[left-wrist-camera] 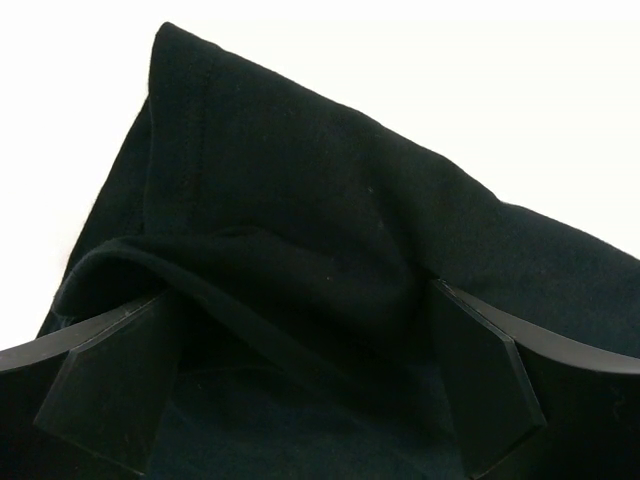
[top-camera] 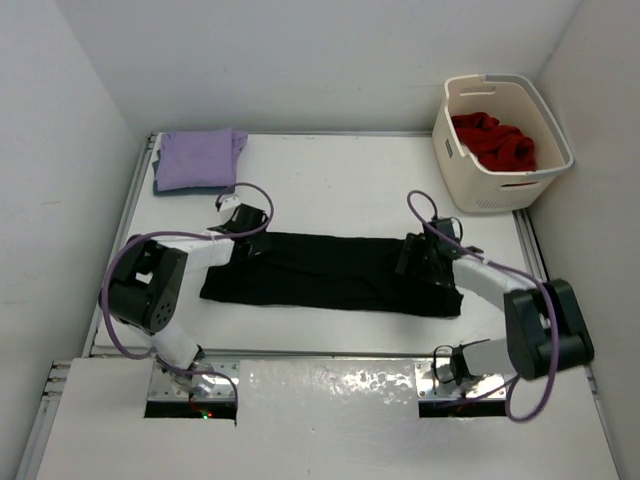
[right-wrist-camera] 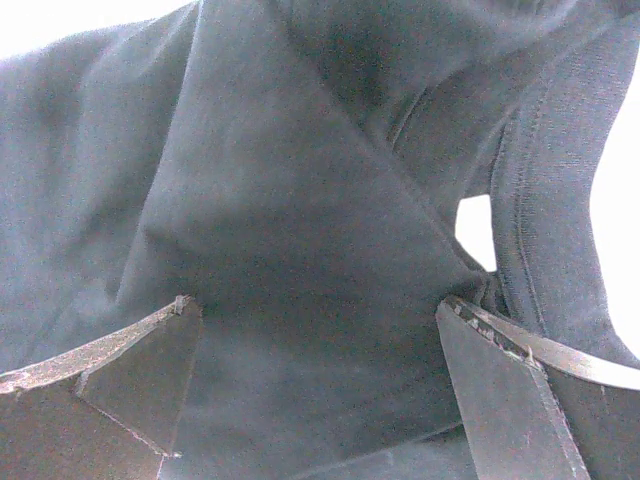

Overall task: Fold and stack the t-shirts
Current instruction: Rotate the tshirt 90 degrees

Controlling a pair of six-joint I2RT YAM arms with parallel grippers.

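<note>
- The spread shirt (top-camera: 330, 272) lies flat across the middle of the table (top-camera: 330, 180), its long side running left to right.
- The left gripper (top-camera: 243, 245) is at that shirt's left end and the right gripper (top-camera: 413, 260) at its right end, each with cloth between its parted fingers.
- At the far left corner, 1 folded shirt (top-camera: 198, 158) lies on a lower shirt (top-camera: 190, 188), whose edge sticks out on the near side.
- The laundry basket (top-camera: 500, 190) stands at the far right corner, well apart from the spread shirt.
- 1 crumpled shirt (top-camera: 495, 140) lies in the basket.
</note>
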